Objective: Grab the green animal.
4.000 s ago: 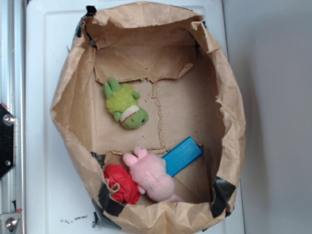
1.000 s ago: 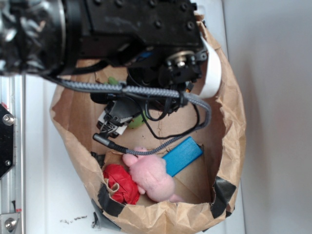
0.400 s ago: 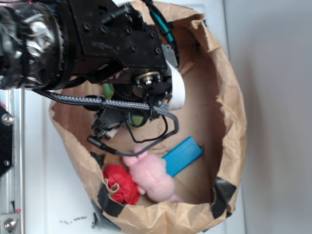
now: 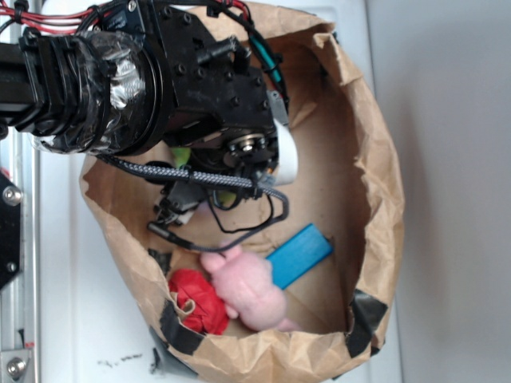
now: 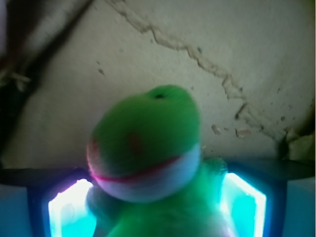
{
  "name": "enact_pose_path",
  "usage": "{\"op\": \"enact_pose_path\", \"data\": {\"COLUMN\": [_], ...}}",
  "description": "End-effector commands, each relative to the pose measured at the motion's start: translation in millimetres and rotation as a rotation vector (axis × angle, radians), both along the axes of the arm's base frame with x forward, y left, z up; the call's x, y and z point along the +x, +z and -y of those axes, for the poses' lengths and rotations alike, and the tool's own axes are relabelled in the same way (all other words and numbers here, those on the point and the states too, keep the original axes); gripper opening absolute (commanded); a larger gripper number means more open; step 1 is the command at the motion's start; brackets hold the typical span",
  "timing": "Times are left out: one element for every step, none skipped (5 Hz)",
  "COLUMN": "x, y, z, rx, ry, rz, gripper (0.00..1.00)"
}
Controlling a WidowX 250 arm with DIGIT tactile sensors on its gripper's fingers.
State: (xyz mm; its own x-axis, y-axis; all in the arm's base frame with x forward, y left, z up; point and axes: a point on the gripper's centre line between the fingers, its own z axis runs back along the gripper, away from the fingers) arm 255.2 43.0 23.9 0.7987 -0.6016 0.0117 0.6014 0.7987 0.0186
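The green animal point(image 5: 148, 143) fills the wrist view: dark green head, whitish mouth with a red stripe, fuzzy lime body below. Its body lies between my gripper's point(image 5: 157, 200) two fingers; the left finger point(image 5: 66, 210) and the right finger point(image 5: 244, 202) stand wide apart on either side, right against the fur. In the exterior view the black arm covers nearly all of the toy. Only small patches of the green animal point(image 4: 226, 197) show under the gripper point(image 4: 196, 199), on the floor of the brown paper bag point(image 4: 375, 167).
A pink plush pig point(image 4: 247, 287), a red ball-like toy point(image 4: 196, 299) and a blue block point(image 4: 298, 254) lie at the bag's near end. The crumpled bag walls rise all round. A cable point(image 4: 239, 231) hangs from the arm just above the pig.
Four seconds ago the bag was free of the arm and the green toy lay in plain sight. The arm has since come in over it and shifted left, and now covers the toy.
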Motion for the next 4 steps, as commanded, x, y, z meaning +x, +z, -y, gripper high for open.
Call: {"op": "enact_pose_path", "data": {"x": [12, 12, 12, 9], "y": [6, 17, 32, 80], "z": [2, -2, -5, -8], "rx": [0.031, 0.014, -0.017, -0.124], "ry": [0.033, 0.054, 0.090, 0.183], "rz": [0.066, 0.084, 0.087, 0.094], "gripper": [0.00, 0.00, 0.00, 0.00]}}
